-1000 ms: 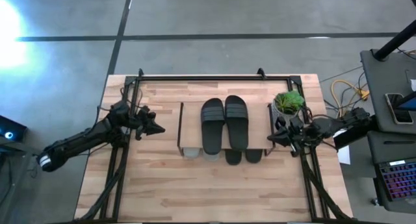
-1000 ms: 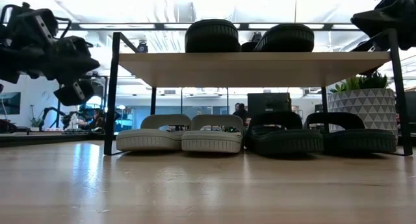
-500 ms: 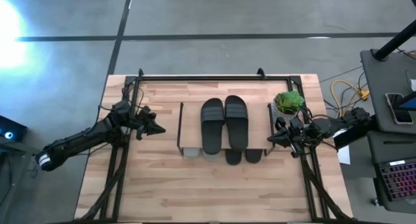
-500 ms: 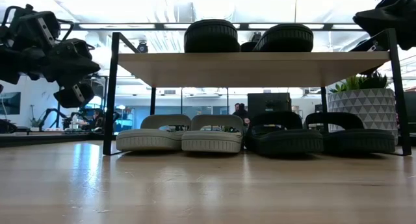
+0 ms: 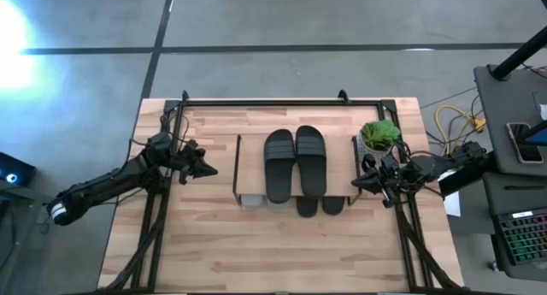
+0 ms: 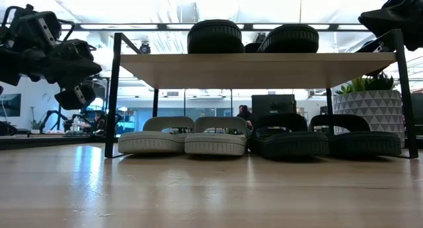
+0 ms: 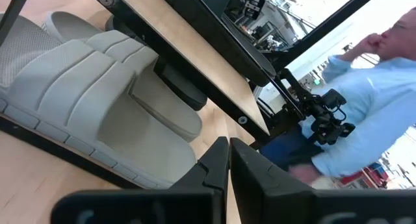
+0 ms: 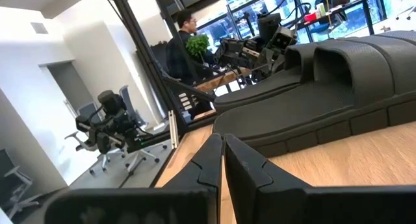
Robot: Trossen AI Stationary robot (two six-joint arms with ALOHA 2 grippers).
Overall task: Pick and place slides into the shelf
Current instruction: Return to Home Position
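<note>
on the table (image 5: 214,244), find the shelf (image 5: 250,154) with slides (image 5: 280,162) atop and beneath. keep left end effector (image 5: 210,168) and right end effector (image 5: 354,183) — both pinched closed, empty — clear of it while holding still.

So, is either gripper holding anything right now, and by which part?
Nothing is held: the left gripper and the right gripper are both shut on nothing, flanking the light-wood-topped wire shelf.
</note>
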